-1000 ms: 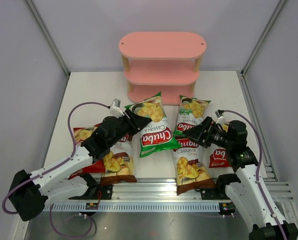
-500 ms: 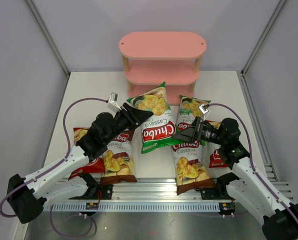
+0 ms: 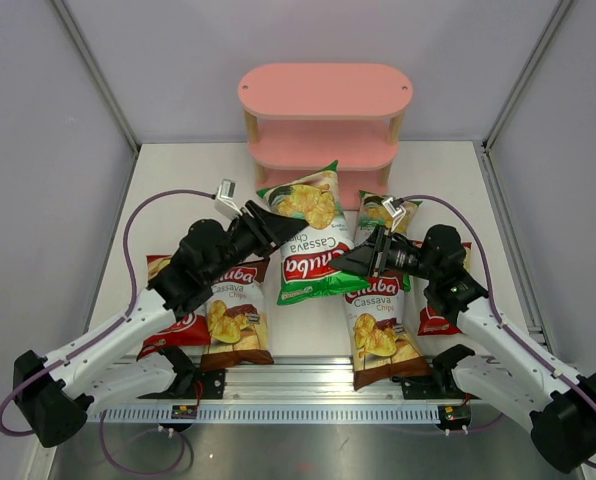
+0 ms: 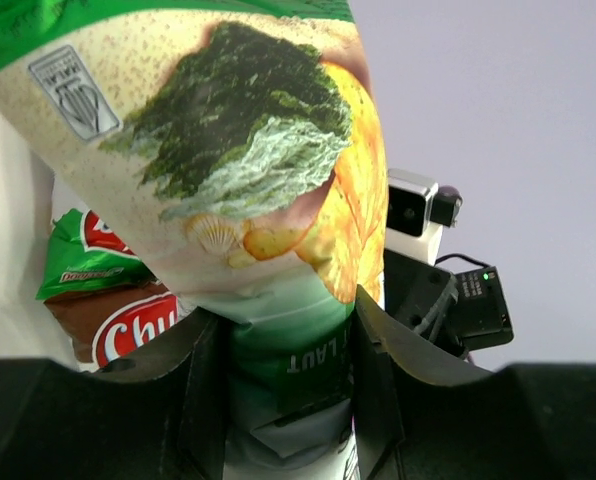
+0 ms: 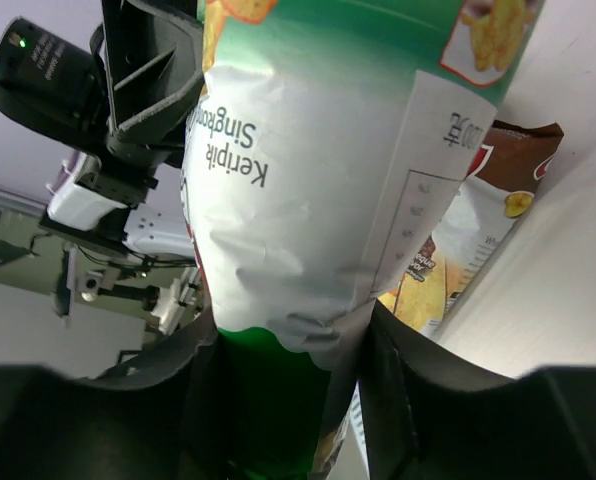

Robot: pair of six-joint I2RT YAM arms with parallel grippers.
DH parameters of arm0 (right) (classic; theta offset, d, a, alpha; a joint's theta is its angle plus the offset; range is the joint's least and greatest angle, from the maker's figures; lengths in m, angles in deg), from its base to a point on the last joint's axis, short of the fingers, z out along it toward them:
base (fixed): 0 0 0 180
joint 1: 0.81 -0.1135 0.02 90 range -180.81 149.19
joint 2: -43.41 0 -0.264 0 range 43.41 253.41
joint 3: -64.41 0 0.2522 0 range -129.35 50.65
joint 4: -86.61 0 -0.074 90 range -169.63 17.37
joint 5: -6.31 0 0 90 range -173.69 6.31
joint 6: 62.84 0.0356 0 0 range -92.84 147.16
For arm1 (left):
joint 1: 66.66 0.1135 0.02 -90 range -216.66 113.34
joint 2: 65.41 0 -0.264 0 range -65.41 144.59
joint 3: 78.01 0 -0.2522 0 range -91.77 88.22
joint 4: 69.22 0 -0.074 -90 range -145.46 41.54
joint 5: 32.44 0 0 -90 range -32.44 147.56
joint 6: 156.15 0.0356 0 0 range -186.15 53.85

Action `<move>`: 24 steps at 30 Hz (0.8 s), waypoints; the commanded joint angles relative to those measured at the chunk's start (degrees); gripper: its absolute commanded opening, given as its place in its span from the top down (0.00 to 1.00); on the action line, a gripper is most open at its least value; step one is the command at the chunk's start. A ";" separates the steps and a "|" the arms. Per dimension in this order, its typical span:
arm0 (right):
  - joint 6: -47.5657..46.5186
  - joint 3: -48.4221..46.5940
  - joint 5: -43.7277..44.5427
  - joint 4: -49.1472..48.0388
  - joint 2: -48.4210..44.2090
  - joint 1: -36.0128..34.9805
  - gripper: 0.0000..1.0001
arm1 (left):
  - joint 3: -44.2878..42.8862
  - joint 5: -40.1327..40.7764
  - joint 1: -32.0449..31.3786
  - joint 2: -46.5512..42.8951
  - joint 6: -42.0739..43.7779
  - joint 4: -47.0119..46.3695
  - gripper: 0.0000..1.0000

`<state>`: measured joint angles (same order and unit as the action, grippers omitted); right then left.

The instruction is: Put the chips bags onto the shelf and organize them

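Top external view is showing both arms meeting over the middle of the surface (image 3: 178, 180), each gripping the same green bag (image 3: 313, 240). The left tool (image 3: 286, 230) is clenching the bag's left edge, and the right tool (image 3: 344, 262) is clenching its lower right edge. The bag is hanging between them just in front of the shelf (image 3: 323, 92), and its top corner is covering part of the lowest tier. Whether the bag's underside is touching the surface cannot be told.

Five other bags are lying flat on the surface. A second green bag (image 3: 376, 212) is largely hidden behind the right tool. The right brown bag (image 3: 380, 325) and the left brown bag (image 3: 236, 318) are showing most of their faces. The left red bag (image 3: 168, 325) is lying mostly under the left arm. The right red bag (image 3: 436, 318) is showing only a strip beside the right arm.

Left wrist view is confirming the grasp: the bag's narrow end is sitting pinched between both fingers (image 4: 206, 395), and the frame edge is cutting off its upper part. The right arm's wrist camera (image 4: 416, 210) is peeking out behind it.

Right wrist view is showing the bag's printed back squeezed between that tool's fingers (image 5: 203, 400). The bag is blocking most of the scene, leaving part of a brown bag and the white surface visible on the right and the other arm on the left.
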<state>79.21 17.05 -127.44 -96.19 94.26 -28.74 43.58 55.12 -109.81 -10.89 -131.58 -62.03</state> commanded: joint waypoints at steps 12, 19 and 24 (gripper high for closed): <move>-7.49 -8.22 5.60 6.00 -1.72 -0.99 0.83 | -8.97 6.30 6.04 -3.18 13.74 15.87 0.19; -9.68 -16.65 6.48 8.81 0.56 -0.91 0.85 | -11.16 8.66 17.22 -9.78 22.86 29.14 0.05; -12.58 -25.53 7.97 14.78 4.60 -0.99 0.86 | -15.73 15.00 18.11 -10.31 30.96 41.80 0.01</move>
<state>70.36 -1.38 -121.84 -82.44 97.40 -29.37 31.54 64.78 -92.00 -20.48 -108.67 -28.90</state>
